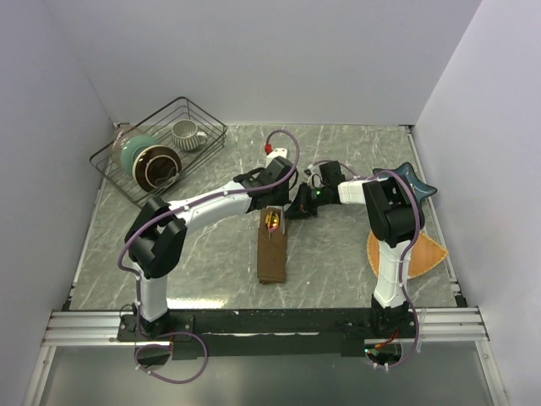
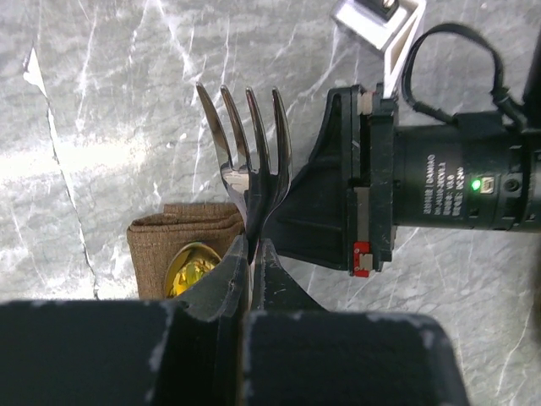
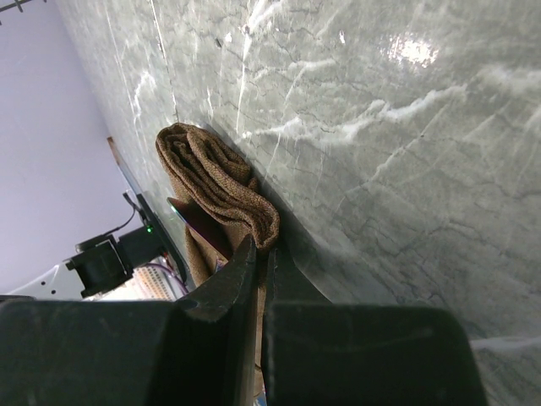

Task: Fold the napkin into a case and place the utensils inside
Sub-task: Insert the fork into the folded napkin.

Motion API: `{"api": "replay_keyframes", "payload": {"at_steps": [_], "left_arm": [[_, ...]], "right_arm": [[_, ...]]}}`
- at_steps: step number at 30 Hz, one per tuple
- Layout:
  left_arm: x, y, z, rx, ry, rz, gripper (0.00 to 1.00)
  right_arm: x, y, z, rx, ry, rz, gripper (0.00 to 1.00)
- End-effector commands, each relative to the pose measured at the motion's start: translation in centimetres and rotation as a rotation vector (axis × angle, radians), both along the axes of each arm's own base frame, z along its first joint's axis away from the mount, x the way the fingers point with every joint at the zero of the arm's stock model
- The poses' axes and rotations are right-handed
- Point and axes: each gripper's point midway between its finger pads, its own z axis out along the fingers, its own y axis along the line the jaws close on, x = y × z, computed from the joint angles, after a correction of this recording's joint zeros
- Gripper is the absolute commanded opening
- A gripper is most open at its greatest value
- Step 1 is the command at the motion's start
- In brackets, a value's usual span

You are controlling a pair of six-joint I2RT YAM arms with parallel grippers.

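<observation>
Pinched in my left gripper (image 2: 252, 249): slim silver metal fork (image 2: 248, 144), by its neck | narrow dark-brown cloth case (image 2: 182, 230) just below, gold-bowled spoon (image 2: 193, 269) inside | my right gripper (image 3: 258, 258) pressed together at case mouth | step: fork insertion | next: slide it in beside spoon.

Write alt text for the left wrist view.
The left gripper, shut, pinches a silver fork by its neck, tines pointing away over the marble table. Beside it lies the folded brown napkin case with a gold spoon bowl in its mouth; the right arm is close by.
</observation>
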Motion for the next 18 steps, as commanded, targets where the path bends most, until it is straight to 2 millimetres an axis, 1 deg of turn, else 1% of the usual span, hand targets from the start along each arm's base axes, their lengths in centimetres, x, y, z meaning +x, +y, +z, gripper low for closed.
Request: {"api": "replay_keyframes", "payload": {"at_steps": [1,9,13,18], "left_arm": [[-0.8,-0.7,-0.3,-0.007,0.021,-0.026,0.01],[-2.4,-0.1,-1.5,0.035,0.089,-0.045,0.01],[-3.4,0.7,-2.7,0.078,0.142,-0.056,0.01],[-4.6,0.7,-3.6,0.094,0.185,-0.073,0.01]], "right_arm": [[0.7,-0.4,1.4,0.007,-0.052,-0.011,0.0],[0.9,-0.7,1.2,0.003,-0.053,-0.018,0.0],[0.8,-0.8,1.0,0.003,-0.048,-0.018,0.0],[0.8,-0.7,0.8,0.007,-0.045,-0.023,0.0]]}}
